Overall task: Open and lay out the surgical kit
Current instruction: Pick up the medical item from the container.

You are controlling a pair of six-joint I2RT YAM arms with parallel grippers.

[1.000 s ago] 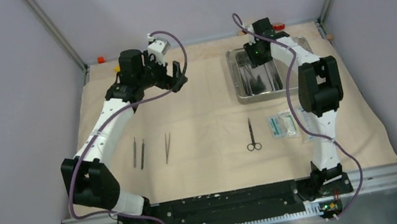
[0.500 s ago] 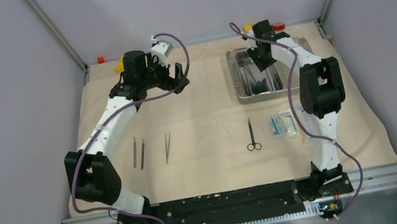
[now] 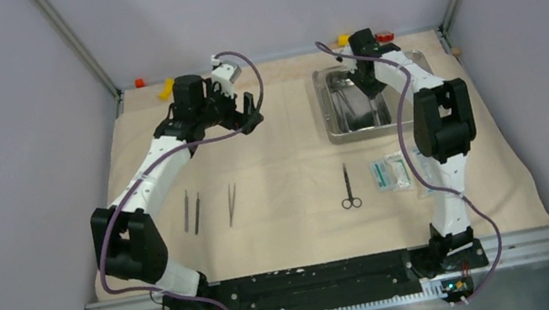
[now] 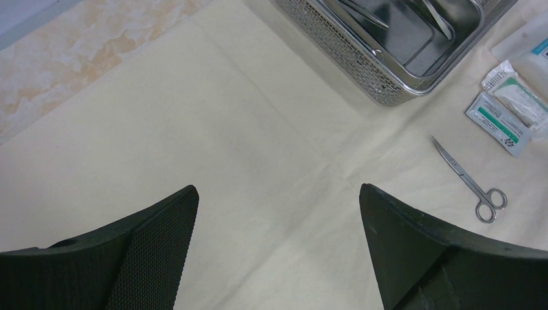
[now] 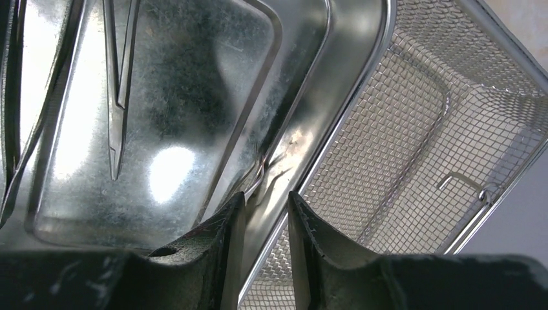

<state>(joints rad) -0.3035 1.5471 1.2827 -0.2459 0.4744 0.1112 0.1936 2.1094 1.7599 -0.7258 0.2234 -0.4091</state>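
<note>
The beige cloth wrap (image 3: 289, 161) lies spread flat. At its back right stands the shiny steel tray (image 3: 334, 123) inside a mesh basket (image 5: 420, 142). My right gripper (image 3: 366, 81) reaches into it, its jaws (image 5: 266, 197) closing on the tray's rim (image 5: 304, 129). Thin instruments (image 5: 119, 84) still lie in the tray. Scissors (image 3: 349, 189), tweezers (image 3: 232, 203) and two forceps (image 3: 192, 212) lie on the cloth, with white-and-teal packets (image 3: 389, 173) to the right. My left gripper (image 3: 247, 113) hangs open and empty (image 4: 278, 194) over bare cloth, left of the tray (image 4: 400, 32).
Yellow (image 3: 166, 89) and red (image 3: 140, 82) blocks sit at the back left edge, and more (image 3: 384, 37) sit behind the tray. Grey walls close in on three sides. The scissors (image 4: 472, 177) and packets (image 4: 507, 116) show in the left wrist view.
My left gripper has come down a little. My right gripper has shifted to the right in the tray and is now closing on its rim.
</note>
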